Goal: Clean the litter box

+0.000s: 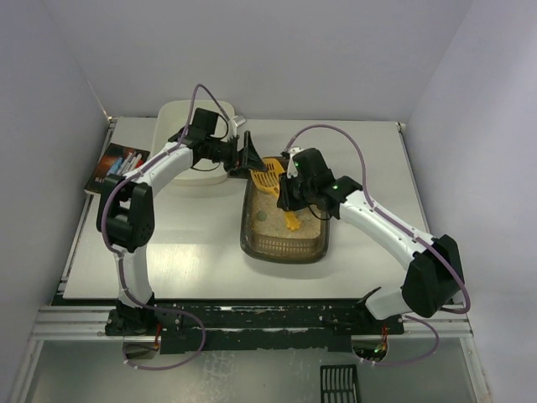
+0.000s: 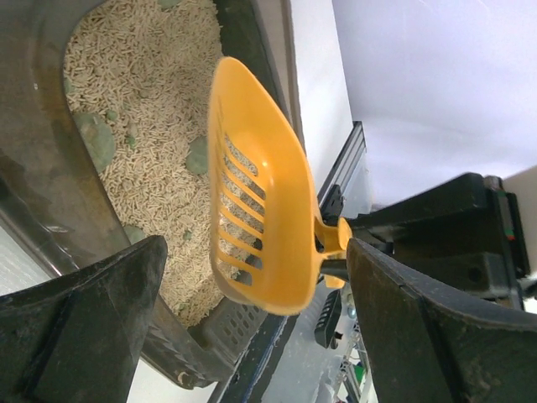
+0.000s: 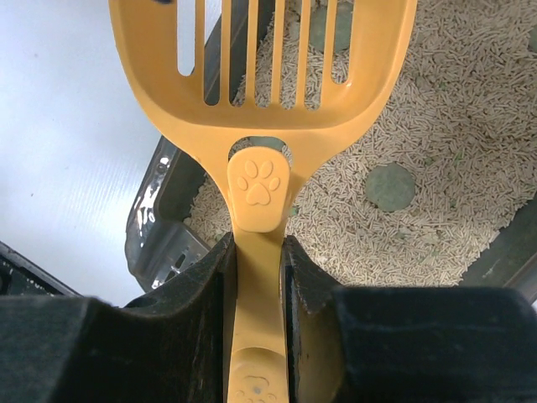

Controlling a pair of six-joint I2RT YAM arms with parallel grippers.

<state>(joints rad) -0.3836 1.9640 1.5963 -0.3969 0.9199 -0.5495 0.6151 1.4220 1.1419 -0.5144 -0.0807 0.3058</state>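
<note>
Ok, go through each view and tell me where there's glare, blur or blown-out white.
Top external: even soft light, faint shadows, all sharp. Left wrist: scoop crisp, wall behind washed out, near fingers dark and soft. Right wrist: glare on the litter box rim, table nearly blown white.

You are looking at a dark brown-grey translucent litter box (image 1: 283, 252) holding beige litter (image 2: 143, 101) speckled with grey-green clumps (image 2: 94, 138). The scoop (image 3: 259, 183) is showing orange-yellow, slotted in parallel stripes, with a paw print raised on its handle. The right hand (image 3: 258, 248) is showing black. The table (image 1: 185, 252) is showing white, and the tub (image 1: 176, 117) at its far left corner cream-white.
</note>
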